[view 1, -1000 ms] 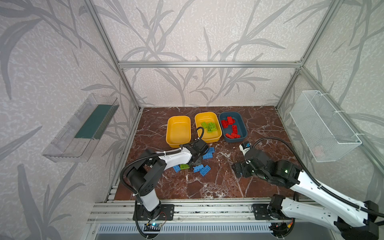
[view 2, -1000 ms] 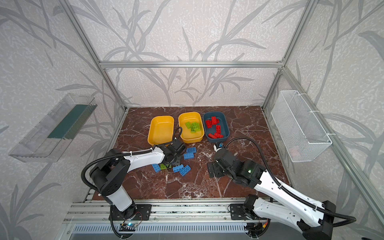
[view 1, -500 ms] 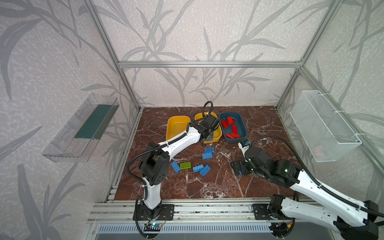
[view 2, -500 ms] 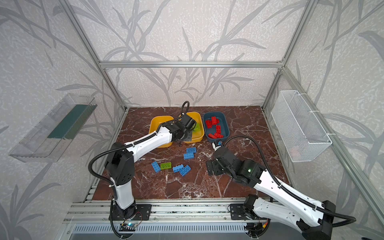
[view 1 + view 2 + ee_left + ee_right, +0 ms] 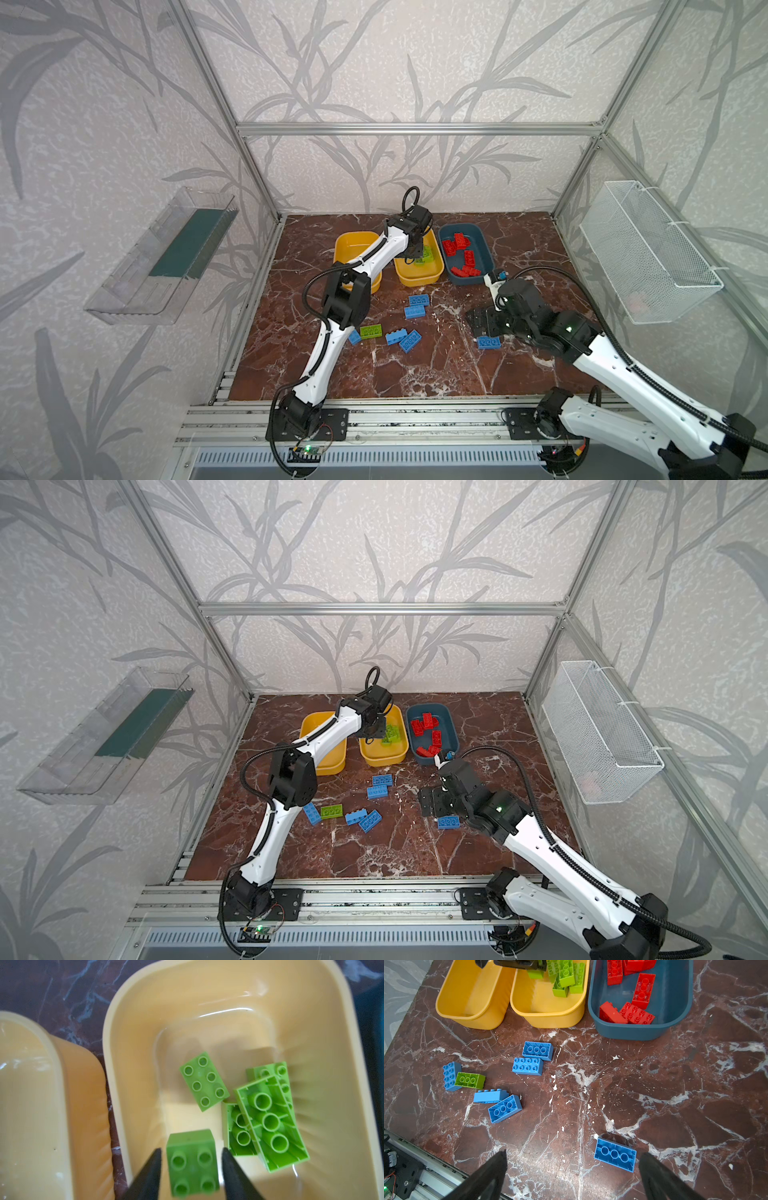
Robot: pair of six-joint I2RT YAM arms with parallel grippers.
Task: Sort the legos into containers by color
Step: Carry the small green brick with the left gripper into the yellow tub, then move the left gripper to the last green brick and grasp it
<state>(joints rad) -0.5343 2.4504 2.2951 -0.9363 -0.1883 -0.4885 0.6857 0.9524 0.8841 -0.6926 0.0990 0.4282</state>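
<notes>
My left gripper [image 5: 191,1148] hangs over the middle yellow container [image 5: 112,1064], jaws open. A lime green lego [image 5: 192,1163] sits blurred between them with a gap on each side, touching neither. Several green legos [image 5: 204,1081] lie in that container [image 5: 417,279]. The teal container [image 5: 482,249] holds red legos [image 5: 457,245]. The left yellow container [image 5: 349,245] has nothing in it. My right gripper [image 5: 573,1153] stands open well above the table, a blue lego [image 5: 614,1154] lying by one finger. Several blue legos [image 5: 415,311] and one green lego [image 5: 371,331] lie loose mid-table.
A clear plastic tray [image 5: 166,257] hangs on the left wall and a white wire mesh basket [image 5: 648,257] on the right wall. The three containers stand in a row at the back of the marble table [image 5: 415,374]. An aluminium rail [image 5: 374,411] runs along the front edge.
My left arm has risen from the loose legos to the middle yellow container with a green lego. Its jaws have opened and let the lego go. The right gripper has shifted slightly.
</notes>
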